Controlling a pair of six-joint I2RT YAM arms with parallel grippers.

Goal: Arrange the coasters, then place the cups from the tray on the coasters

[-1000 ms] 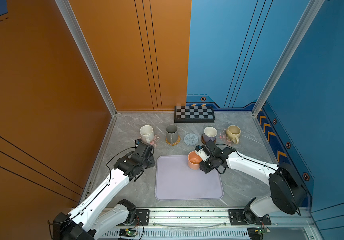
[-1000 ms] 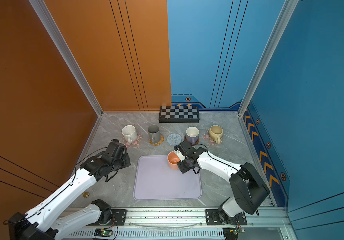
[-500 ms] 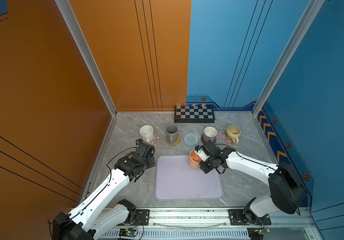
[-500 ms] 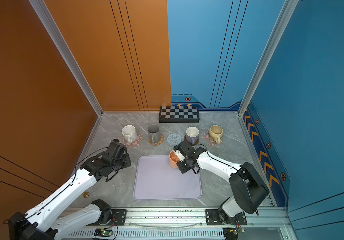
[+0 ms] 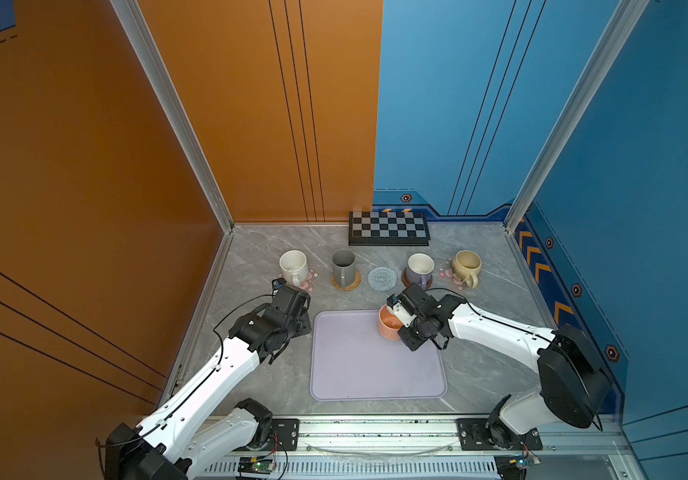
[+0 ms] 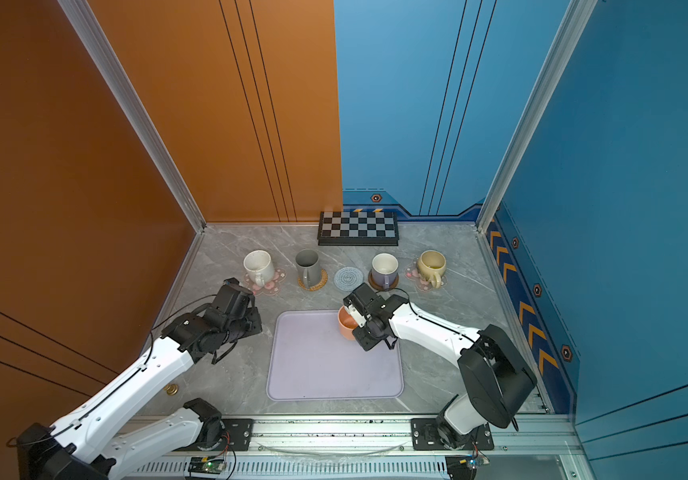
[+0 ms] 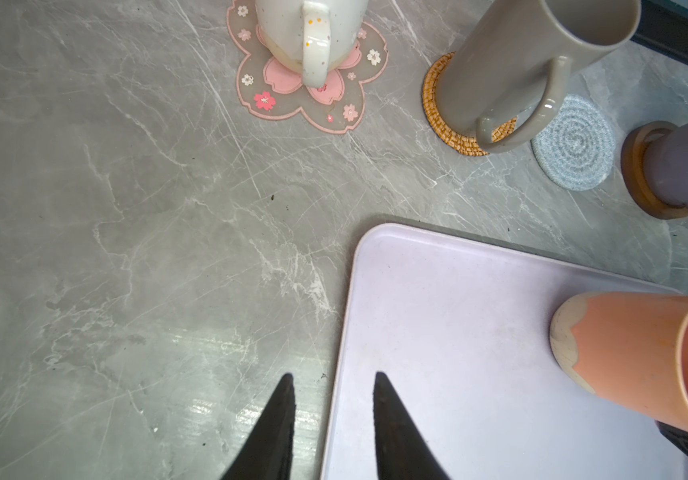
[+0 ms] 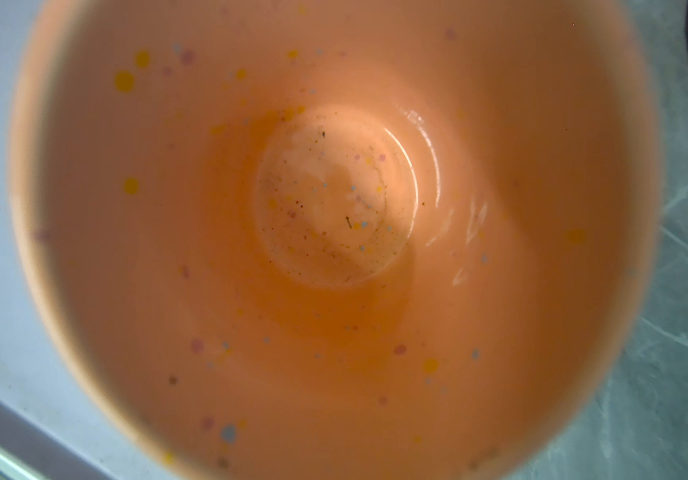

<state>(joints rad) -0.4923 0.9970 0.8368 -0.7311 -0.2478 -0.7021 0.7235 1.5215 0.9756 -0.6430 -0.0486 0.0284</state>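
The orange cup [image 5: 388,326] [image 6: 346,324] [image 7: 633,353] stands on the lavender tray [image 5: 355,365] [image 7: 458,332], at its far edge, just right of the middle. My right gripper [image 5: 401,326] is shut on the cup's right side. The right wrist view looks straight into the cup [image 8: 334,249] and shows no fingers. My left gripper [image 7: 334,378] [image 5: 303,324] hangs open and empty over the tray's left edge. In a row behind stand the speckled white cup [image 5: 293,267] on a flower coaster [image 7: 276,99], the grey cup [image 5: 343,266] on rattan [image 7: 433,108], the bare grey-blue spiral coaster [image 5: 381,278] [image 7: 575,145], the lavender cup [image 5: 420,268] on a wooden disc [image 7: 633,166], and the beige cup [image 5: 466,266] on a flower coaster [image 5: 446,272].
A black-and-white checkerboard [image 5: 389,227] lies against the back wall behind the row of cups. Orange and blue walls close in the sides and back. A metal rail [image 5: 375,432] with the arm bases runs along the front edge.
The right gripper's jaws have closed in on the orange cup, which has barely shifted. The left arm has not moved.
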